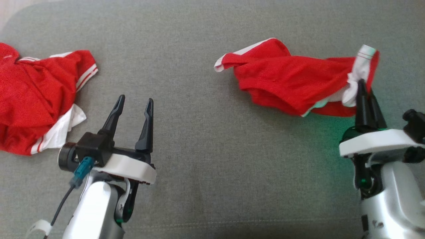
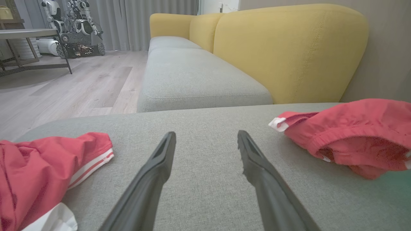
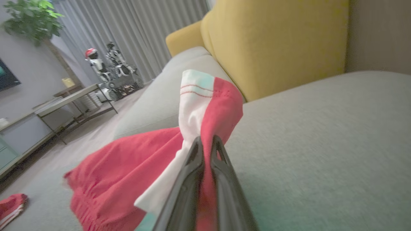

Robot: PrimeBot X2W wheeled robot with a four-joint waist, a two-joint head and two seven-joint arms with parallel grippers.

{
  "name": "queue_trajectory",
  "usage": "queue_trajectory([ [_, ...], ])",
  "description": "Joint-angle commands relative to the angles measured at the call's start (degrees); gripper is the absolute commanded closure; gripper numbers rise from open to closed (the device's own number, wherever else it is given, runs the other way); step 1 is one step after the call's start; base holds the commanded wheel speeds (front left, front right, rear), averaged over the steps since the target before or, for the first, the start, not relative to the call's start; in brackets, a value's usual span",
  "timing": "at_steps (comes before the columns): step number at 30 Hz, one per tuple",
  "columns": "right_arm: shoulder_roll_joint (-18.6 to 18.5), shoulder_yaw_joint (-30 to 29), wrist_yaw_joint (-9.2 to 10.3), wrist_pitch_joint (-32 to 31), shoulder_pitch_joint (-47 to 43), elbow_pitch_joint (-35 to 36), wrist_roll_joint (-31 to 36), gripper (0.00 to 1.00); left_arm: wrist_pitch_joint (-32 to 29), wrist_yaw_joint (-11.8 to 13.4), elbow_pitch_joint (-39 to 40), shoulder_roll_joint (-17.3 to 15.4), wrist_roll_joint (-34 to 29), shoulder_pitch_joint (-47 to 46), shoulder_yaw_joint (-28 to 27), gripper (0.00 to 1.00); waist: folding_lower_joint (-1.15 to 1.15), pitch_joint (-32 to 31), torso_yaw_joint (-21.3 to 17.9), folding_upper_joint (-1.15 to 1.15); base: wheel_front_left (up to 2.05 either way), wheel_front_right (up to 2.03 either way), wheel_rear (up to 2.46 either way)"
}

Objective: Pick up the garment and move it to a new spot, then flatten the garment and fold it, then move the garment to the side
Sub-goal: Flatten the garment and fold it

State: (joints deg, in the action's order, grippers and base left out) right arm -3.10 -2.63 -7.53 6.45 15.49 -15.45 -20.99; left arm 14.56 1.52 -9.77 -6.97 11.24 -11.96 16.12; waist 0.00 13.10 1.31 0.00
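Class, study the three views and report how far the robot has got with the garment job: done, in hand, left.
Done: the right hand is shut on the white-trimmed end of the red garment. In hand: seemingly the move to a new spot; the cloth trails bunched over the grey cushion. Left: setting down, flattening, folding, moving aside. The left hand is open. A second red garment lies crumpled nearby.

The left claw (image 1: 135, 98) sits at seven o'clock in the head view. Its two dark fingers are spread wide and point toward twelve, and its pale forearm (image 1: 91, 212) trails to the bottom edge. The right claw (image 1: 365, 89) sits at four o'clock, fingers pressed together on the garment (image 1: 292, 79), seemingly tilted toward eleven.
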Motion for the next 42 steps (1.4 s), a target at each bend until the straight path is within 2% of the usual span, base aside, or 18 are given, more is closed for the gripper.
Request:
queue_trajectory([
  [1,0.22,0.5,0.04,-0.19,2.64,0.84,0.33,1.0,0.43,-0.1,1.83,-0.84,-0.41,-2.33,-1.88,0.0,0.0,0.47,-0.23,0.0,0.0,0.0,0.0],
  [3,0.22,-1.3,0.04,-0.54,4.14,-2.48,1.34,1.0,0.43,-0.24,1.82,-0.8,-0.51,-2.69,-1.79,0.0,0.0,0.95,-0.28,0.0,0.0,0.0,0.0],
  [4,0.22,-1.99,0.04,-0.54,4.8,-4.04,1.65,0.77,0.43,-0.3,1.76,-0.78,-0.55,-2.83,-1.74,0.0,0.0,1.1,-0.3,0.0,0.0,0.0,0.0],
  [5,0.22,-2.52,0.04,-0.78,5.34,-5.62,2.27,0.13,0.43,-0.36,1.72,-0.76,-0.59,-2.93,-1.71,0.0,0.0,1.24,-0.32,0.0,0.0,0.0,0.0],
  [6,0.22,-2.69,0.04,-0.48,5.95,-6.63,2.57,0.0,0.43,-0.41,1.67,-0.75,-0.62,-3.03,-1.68,0.0,0.0,1.34,-0.32,0.0,0.0,0.0,0.0],
  [12,0.22,-3.01,0.04,1.87,5.74,-8.8,4.49,0.0,0.43,-0.6,1.18,-0.63,-0.73,-2.8,-1.6,0.0,0.0,0.64,-0.3,0.0,0.0,0.0,0.0],
  [19,0.22,-0.88,0.04,4.3,2.16,-1.54,9.37,0.0,0.43,-0.34,0.98,-0.55,-0.72,-1.37,-1.95,0.0,0.0,-1.83,-0.59,0.0,0.0,0.0,0.0],
  [29,0.22,3.18,0.04,1.69,-5.01,9.37,14.71,0.0,0.44,0.8,1.93,-0.85,-0.83,2.42,-3.0,0.0,0.0,-5.72,-0.31,0.0,0.0,0.0,0.0],
  [35,0.22,4.89,0.04,-0.51,-9.49,13.12,15.65,0.0,0.44,1.59,2.59,-1.37,-1.04,5.17,-3.46,0.0,0.0,-7.35,0.0,0.0,0.0,0.0,0.0],
  [42,0.22,4.84,0.04,-1.64,-10.8,14.6,14.53,0.0,0.44,2.02,2.87,-1.41,-0.96,5.7,-3.36,0.0,0.0,-7.52,0.21,0.0,0.0,0.0,0.0],
])
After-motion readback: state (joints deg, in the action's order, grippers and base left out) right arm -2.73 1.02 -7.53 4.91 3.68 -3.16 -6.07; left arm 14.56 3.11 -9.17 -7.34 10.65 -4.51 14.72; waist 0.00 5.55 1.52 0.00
